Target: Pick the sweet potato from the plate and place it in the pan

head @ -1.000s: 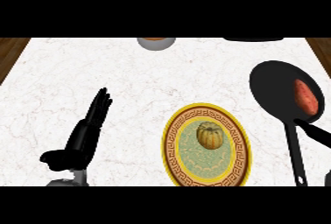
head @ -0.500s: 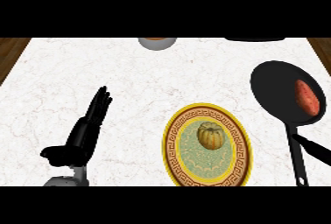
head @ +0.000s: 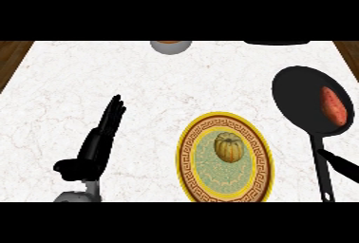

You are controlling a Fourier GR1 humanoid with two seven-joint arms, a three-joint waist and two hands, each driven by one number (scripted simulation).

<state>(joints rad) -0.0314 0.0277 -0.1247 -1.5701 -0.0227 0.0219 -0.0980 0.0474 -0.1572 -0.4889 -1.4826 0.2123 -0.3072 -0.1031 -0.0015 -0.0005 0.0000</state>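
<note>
We see the sweet potato (head: 334,106) lying inside the black pan (head: 298,97), toward the pan's right side, orange-red and lengthwise. The pan's handle (head: 323,166) runs down from the pan bowl toward the lower edge of the view. Just right of that handle, a dark tip of our right hand (head: 342,165) shows at the view's edge; we cannot tell whether it is spread or curled, and it has hold of nothing we can see.

Left of the pan stands the yellow-rimmed plate (head: 191,161), and on its middle rests a small ribbed squash (head: 229,147), well apart from the pan. Further left of the pan, beyond the plate, our left hand (head: 98,142) hovers above the white marble worktop (head: 175,85) with fingers straight and pointing up the view, holding nothing.

Up and left of the pan, at the worktop's far edge, a small bowl (head: 170,46) shows only in part
</note>
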